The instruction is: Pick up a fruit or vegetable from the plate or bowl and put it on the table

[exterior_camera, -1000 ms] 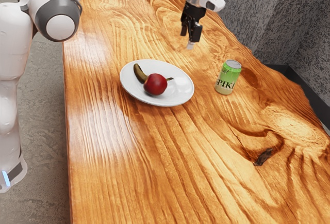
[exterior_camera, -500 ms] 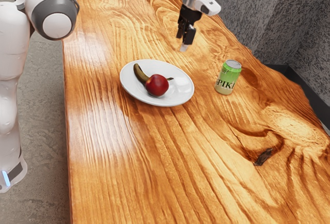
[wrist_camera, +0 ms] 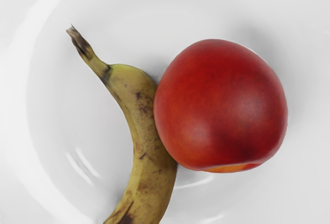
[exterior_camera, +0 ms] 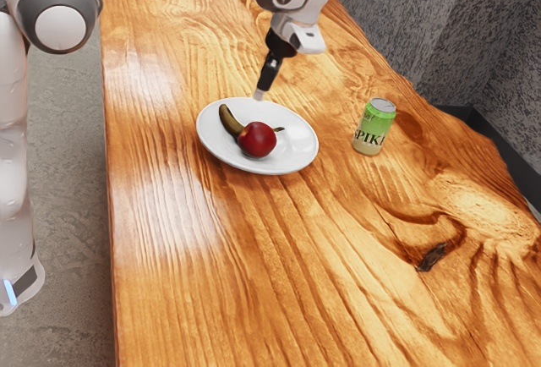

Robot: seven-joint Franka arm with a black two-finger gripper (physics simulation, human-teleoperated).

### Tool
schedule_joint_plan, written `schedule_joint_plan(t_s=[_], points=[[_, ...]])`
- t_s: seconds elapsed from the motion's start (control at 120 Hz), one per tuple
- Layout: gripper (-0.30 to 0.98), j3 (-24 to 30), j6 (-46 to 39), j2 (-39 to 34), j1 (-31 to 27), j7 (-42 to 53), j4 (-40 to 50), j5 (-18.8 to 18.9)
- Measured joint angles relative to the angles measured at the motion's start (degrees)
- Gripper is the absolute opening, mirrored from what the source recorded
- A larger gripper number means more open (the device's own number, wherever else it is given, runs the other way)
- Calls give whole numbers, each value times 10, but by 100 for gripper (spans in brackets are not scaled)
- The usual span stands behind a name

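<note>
Two pieces of fruit, a red fruit (exterior_camera: 257,140) and a banana (wrist_camera: 147,177), lie on the white plate (exterior_camera: 306,152) below your claw (exterior_camera: 259,95), which hangs over the plate. The claw touches neither piece and grasps nothing; whether it is released or clenched, you cannot tell from here. Of the two, the red fruit looks the likelier pick: it sits lower than the claw's tip, seemingly a little toward the exterior camera from it, so your coming move calls for descent with perhaps a slight shift that way. The banana presses against the red fruit's flank on the side toward the exterior view's left. Turn the claw so that it closes along the line where the two touch, rather than across it, or you may pinch or drag the banana too. The pick is at its approach, with the lift and the setting down on the table (exterior_camera: 194,299) to come.
</note>
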State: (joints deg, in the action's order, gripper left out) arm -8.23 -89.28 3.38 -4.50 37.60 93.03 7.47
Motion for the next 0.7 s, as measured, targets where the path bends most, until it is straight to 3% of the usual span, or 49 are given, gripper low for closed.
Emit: schedule_joint_plan(t_s=[0.183, 0.35, 0.7], points=[[69, -6, -57, 5, -27, 58, 37, -2], [69, 48, -100, 8, -104, 101, 53, -15], [69, 62, -142, 26, -103, 161, 68, -25]])
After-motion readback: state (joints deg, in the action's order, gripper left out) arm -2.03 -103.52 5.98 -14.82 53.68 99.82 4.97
